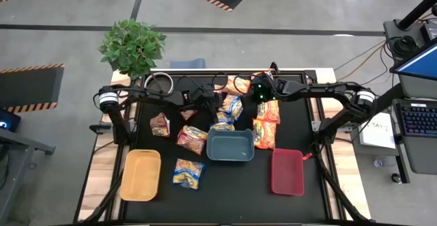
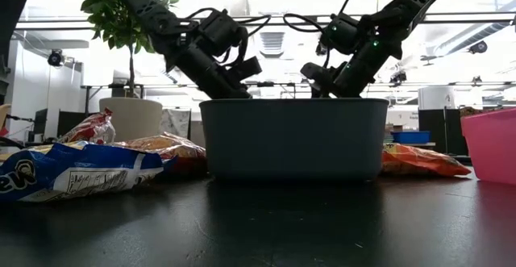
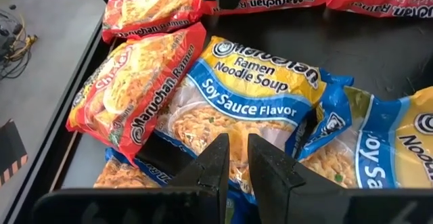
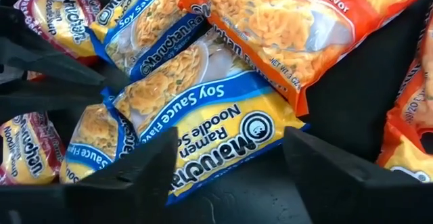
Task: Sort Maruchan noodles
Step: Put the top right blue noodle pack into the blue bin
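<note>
Blue-yellow crinkly plastic soy-sauce noodle pkt [image 4: 203, 126] under wide-open, empty R gripper [image 4: 230, 166]; L gripper [image 3: 233, 163] nearly shut, empty, approx 9 o'clock of it.

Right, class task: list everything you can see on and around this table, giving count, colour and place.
yellow tray: one, front left
grey-blue tray: one, front centre
red tray: one, front right
blue packets: at least three, centre
orange packets: about three, right of centre
red packets: at least two, left of centre
plant: one, green, behind table
left claw: black, shut, over packets
right claw: black, open, over a blue packet
</note>
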`<move>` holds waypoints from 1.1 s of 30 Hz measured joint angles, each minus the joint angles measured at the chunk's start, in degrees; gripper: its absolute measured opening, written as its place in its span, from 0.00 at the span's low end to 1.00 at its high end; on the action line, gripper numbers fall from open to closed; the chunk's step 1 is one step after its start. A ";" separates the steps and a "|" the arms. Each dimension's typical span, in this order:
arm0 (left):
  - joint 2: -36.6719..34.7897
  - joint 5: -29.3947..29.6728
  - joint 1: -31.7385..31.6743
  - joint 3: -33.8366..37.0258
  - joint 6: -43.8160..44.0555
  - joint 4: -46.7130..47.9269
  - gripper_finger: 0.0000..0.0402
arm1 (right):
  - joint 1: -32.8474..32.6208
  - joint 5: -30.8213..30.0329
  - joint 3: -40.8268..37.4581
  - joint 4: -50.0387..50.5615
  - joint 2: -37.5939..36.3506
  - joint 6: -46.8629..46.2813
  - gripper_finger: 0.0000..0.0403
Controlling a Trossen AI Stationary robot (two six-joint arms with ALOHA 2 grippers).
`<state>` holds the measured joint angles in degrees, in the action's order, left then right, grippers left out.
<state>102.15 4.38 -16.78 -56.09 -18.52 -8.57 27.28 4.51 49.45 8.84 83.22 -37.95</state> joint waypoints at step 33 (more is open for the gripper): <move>0.04 -0.92 -0.85 8.06 3.36 -13.33 0.09 | 1.64 -1.04 -0.11 -4.74 8.09 0.87 0.78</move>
<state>102.19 3.46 -17.63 -48.03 -15.16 -21.90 28.93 3.46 49.34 4.10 91.31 -37.08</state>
